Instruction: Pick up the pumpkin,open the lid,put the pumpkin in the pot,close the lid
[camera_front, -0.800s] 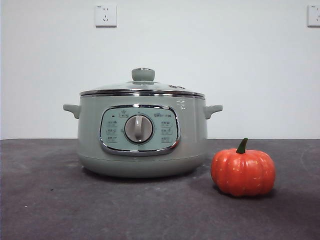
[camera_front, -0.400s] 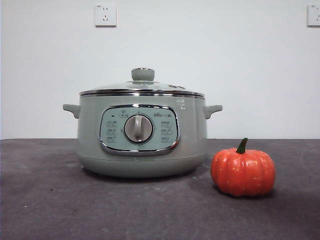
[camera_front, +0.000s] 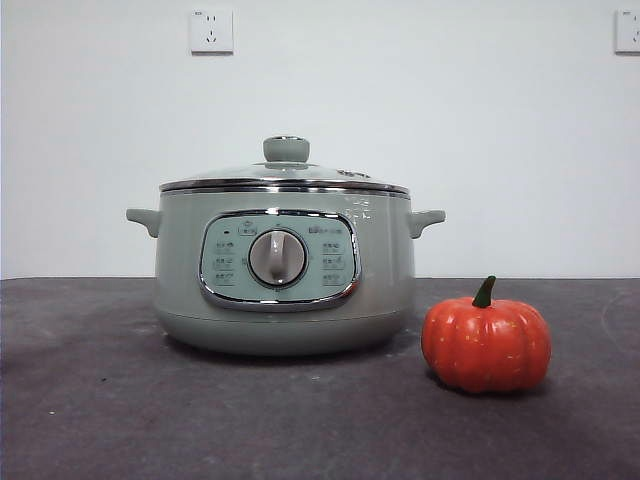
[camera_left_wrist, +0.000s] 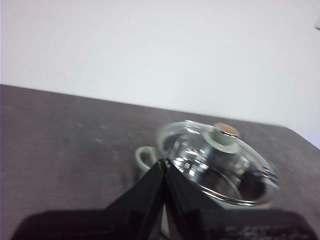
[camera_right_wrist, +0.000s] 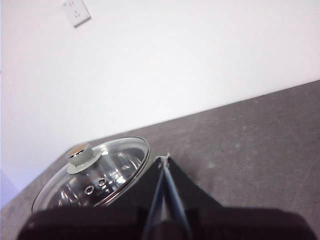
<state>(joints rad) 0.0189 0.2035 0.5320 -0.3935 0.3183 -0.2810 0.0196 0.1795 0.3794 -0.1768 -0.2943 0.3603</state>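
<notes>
dark grey table (camera_front: 100, 420); white wall (camera_front: 450, 120); two wall sockets (camera_front: 211, 31), (camera_front: 627, 31).

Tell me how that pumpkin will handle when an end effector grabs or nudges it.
The pumpkin looks glossy, so flat jaws may slip on its skin. Its rounded, ribbed body suggests it could roll or rock if nudged from the side rather than slide. It is small beside the pot and looks like a toy, so probably light.
</notes>
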